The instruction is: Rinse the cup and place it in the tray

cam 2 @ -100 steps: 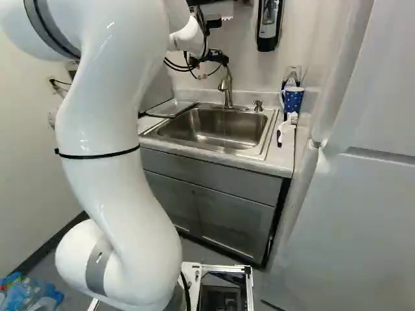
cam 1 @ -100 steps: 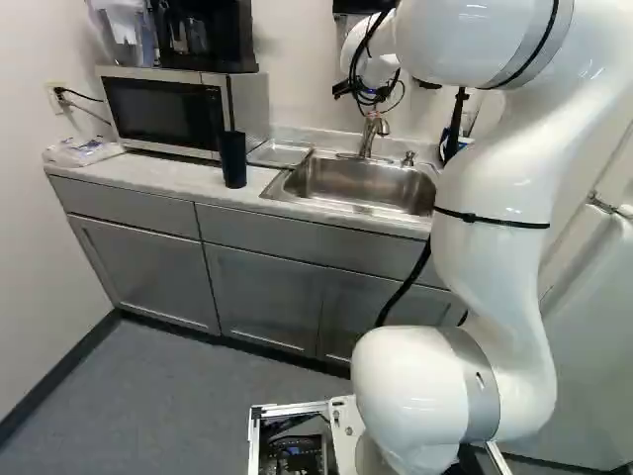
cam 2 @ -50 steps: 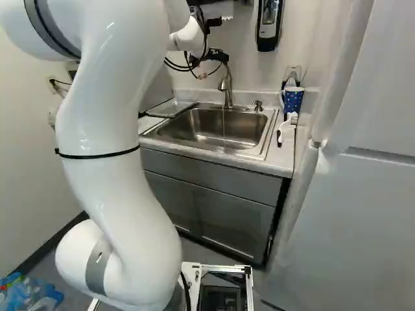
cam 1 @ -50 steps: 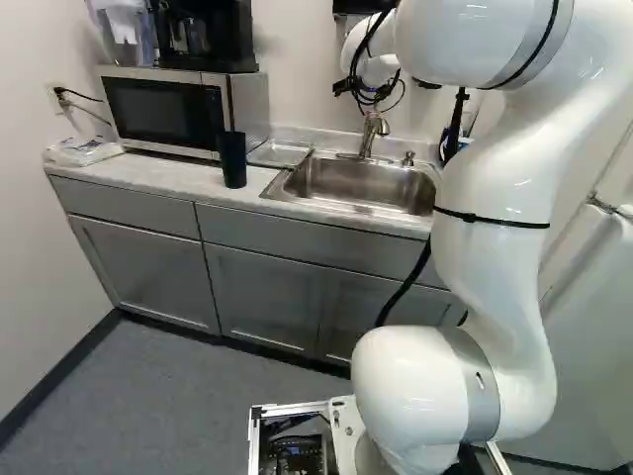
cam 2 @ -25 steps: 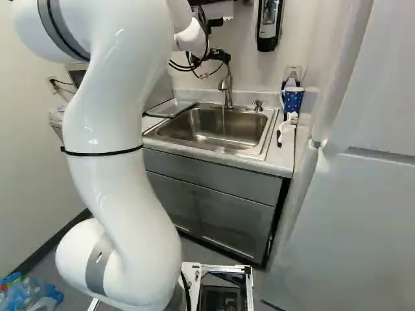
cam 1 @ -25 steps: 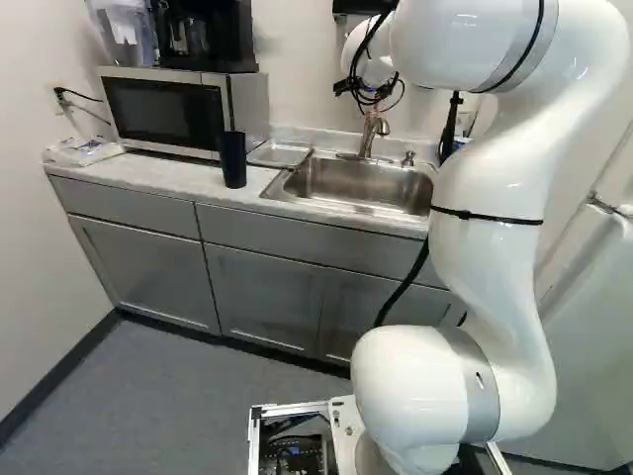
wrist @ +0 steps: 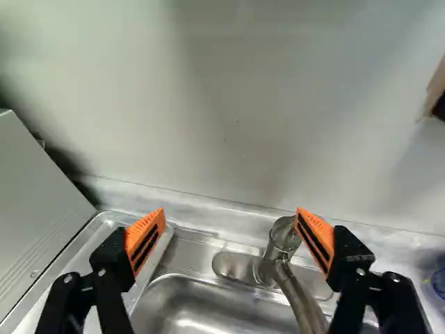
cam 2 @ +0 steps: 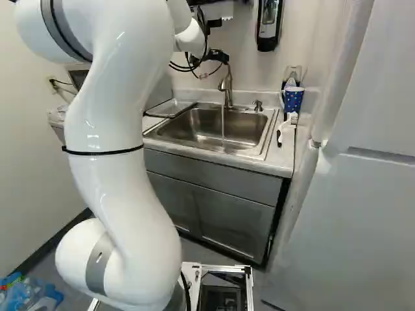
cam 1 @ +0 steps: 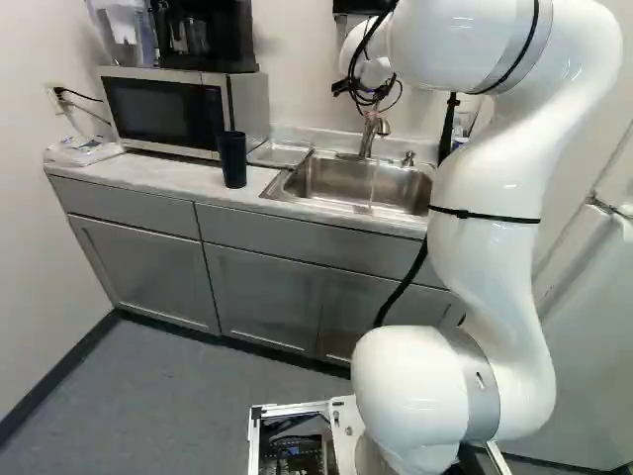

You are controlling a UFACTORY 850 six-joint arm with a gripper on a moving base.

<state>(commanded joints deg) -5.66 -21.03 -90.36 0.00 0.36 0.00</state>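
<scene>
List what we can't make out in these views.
- Cup's inside: left base view, own wall hides it.
- Cup itself: right base view, behind arm.
- Spout tip: wrist view, cut off by edge.
- Tool touching faucet: wrist view, pad overlaps faucet, gap unclear.

From where I stand, the inside of the dark cup (cam 1: pixel 233 160) is too dim to tell what it holds, and the arm (cam 2: pixel 123 168) hides it in the right base view. The arm's upper end is cut off above in both base views, as is the coffee maker (cam 1: pixel 206 35) in the left. The arm also covers most of the microwave (cam 1: pixel 158 109) in the right base view. I can't see the whole tray (cam 1: pixel 281 153) in the wrist view; the jaws cover part. There, the tap's (wrist: pixel 297 296) spout runs out of sight. The fridge (cam 2: pixel 363 207) is cut off too.
</scene>
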